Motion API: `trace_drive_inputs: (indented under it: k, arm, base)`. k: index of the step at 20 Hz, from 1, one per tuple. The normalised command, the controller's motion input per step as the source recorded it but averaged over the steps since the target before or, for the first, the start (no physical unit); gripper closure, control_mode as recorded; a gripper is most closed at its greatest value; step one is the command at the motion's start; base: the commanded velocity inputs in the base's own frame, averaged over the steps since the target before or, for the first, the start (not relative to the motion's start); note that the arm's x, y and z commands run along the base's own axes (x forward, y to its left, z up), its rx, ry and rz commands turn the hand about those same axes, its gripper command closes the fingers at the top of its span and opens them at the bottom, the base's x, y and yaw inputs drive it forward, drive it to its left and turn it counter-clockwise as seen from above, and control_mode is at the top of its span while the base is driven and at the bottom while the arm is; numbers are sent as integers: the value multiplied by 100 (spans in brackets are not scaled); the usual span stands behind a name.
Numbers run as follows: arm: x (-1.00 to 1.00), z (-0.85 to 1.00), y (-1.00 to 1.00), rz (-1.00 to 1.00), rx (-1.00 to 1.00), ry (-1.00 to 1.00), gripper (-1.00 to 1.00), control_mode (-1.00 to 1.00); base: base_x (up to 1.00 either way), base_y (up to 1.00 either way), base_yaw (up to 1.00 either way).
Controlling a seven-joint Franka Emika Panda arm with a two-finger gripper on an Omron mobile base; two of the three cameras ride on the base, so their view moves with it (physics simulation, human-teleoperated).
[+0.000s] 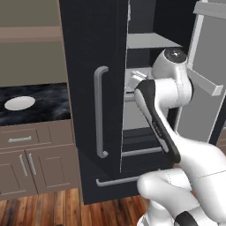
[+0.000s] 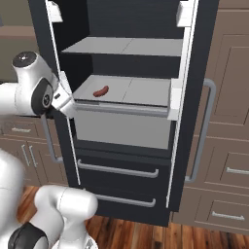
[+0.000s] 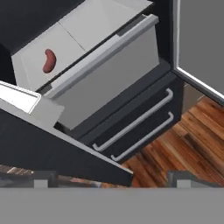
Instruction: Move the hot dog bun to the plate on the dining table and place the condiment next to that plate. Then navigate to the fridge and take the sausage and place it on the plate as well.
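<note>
Warm wooden plank flooring [image 3: 192, 131] runs under the fridge [image 2: 192, 73], a tall matte black unit whose two upper doors stand open. Inside it, two flat pale grey shelves [image 2: 129, 46] sit one above the other, and below the lower shelf hangs a boxy grey bin with a straight bar along its front. Two dark drawers close off the bottom, each with one long grey bar handle [image 2: 118, 170]. A curved grey handle [image 1: 100, 112] runs down the outer face of the left door. One sausage [image 2: 100, 91], small, slim, slightly bent and reddish-brown, lies on the left half of the lower shelf, well apart from the gripper [image 3: 111, 177]. The two dark squarish fingertips [image 3: 43, 178] stand spread wide with nothing between them, hovering by the inner edge of the left door. Beside the fridge, brown panelled cabinets with grey handles carry a black marbled worktop [image 1: 48, 103], where one plain white round plate [image 1: 19, 103] rests
</note>
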Motion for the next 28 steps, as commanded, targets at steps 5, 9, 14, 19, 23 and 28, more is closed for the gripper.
trace_drive_inputs:
  k: [5,9,14,19,23,28]
  arm:
    - [66,-1,-33,6,19,4,-100,-100]
    - [74,-11,-4,13,25,-1,-100,-100]
    - [63,-13,5,10,25,-4,-100,-100]
    - [61,-4,10,11,22,0,-100,-100]
    - [41,-6,18,15,19,0,-100,-100]
    - [8,-10,29,16,15,-2,-100,-100]
  base:
    - [0,0,0]
    - [0,0,0]
    - [0,0,0]
    - [0,0,0]
    - [0,0,0]
    - [0,0,0]
